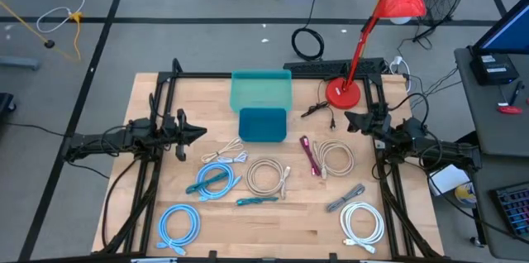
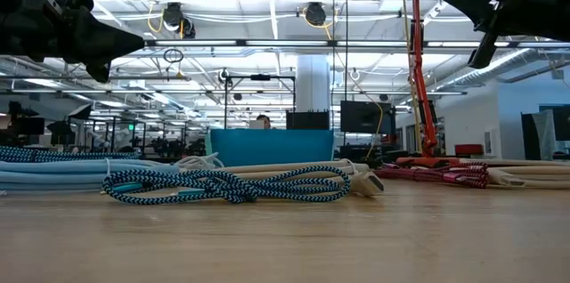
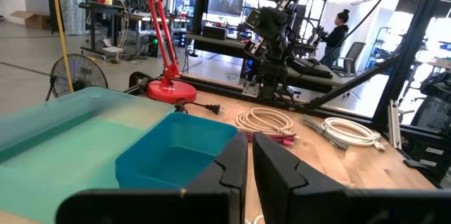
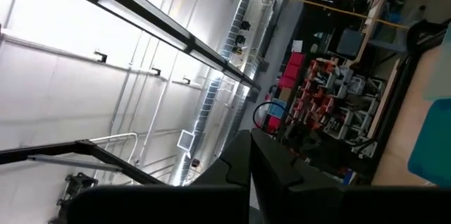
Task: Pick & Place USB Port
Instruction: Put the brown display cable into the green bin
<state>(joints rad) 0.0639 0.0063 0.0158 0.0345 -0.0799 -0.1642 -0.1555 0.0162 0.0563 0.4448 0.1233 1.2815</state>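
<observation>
Cables (image 1: 266, 176) lie coiled mid-table, in front of the bin (image 1: 263, 124) — nothing picked yet. Left gripper (image 1: 201, 132) and right gripper (image 1: 350, 119) hover clenched, empty (both parked at the sides). Next: open, descend on one.

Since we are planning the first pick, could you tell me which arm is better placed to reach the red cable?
Probably the right. The red cable lies right of centre, nearer the right gripper than the left gripper, and neither holds anything.
</observation>
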